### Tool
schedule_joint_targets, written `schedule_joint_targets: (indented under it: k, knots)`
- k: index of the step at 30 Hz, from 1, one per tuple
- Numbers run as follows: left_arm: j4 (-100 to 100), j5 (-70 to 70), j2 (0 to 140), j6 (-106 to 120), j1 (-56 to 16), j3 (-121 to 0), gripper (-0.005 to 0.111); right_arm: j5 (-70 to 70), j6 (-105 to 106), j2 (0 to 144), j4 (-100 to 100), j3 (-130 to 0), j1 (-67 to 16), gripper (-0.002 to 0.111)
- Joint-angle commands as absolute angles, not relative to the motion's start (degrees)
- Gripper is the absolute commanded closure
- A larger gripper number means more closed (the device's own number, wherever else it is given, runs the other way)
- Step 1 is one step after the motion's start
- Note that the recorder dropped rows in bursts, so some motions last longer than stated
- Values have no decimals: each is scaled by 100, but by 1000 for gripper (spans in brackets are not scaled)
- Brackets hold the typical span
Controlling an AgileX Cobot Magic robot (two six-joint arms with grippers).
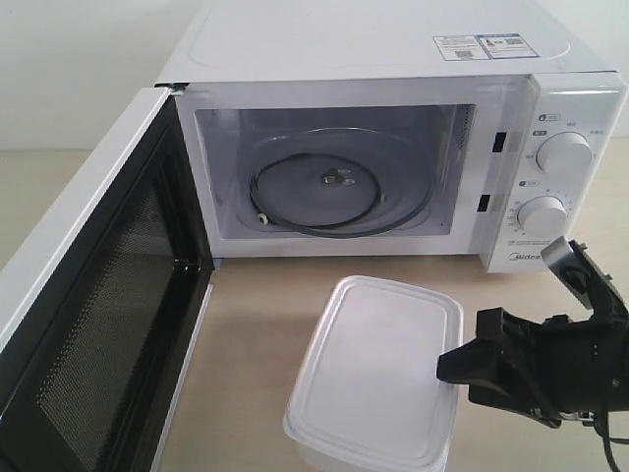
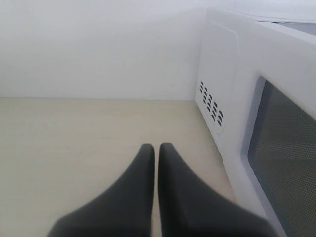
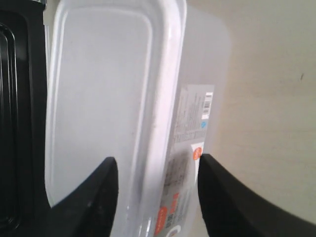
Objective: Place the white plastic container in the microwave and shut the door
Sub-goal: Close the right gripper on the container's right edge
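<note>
Right hand (image 3: 158,165) astride container (image 1: 378,369), door (image 1: 98,295) alongside

The microwave (image 1: 373,49) is white with two white dials (image 1: 563,152); its door (image 1: 108,324) shows a black mesh inner face. In front of the microwave, the white plastic container (image 1: 378,374) is translucent, its label (image 3: 187,148) marked red-orange, on a pale beige tabletop (image 1: 246,334)
</note>
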State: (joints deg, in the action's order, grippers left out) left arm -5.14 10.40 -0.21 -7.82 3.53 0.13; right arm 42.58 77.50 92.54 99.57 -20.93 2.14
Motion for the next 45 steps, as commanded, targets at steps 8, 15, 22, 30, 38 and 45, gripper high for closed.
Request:
schedule_joint_targets:
  k: [8, 15, 22, 30, 38, 45]
  knots:
    - [-513, 1014, 0, -796, 333, 0, 103, 4029, 7530, 9263, 9995, -2277, -120, 60]
    - [-513, 1014, 0, -796, 333, 0, 103, 3909, 7542, 9263, 9995, -2277, -147, 60]
    - [-513, 1014, 0, -796, 333, 0, 103, 3763, 7504, 9263, 9995, -2416, -521, 60]
    - [-513, 1014, 0, -796, 333, 0, 103, 3400, 7437, 9263, 9995, -2414, -521, 77]
    - [-513, 1014, 0, -796, 333, 0, 103, 3400, 7448, 9263, 9995, -2414, -521, 108]
    - [-513, 1014, 0, -796, 333, 0, 103, 3400, 7512, 9263, 9995, -2403, -521, 108]
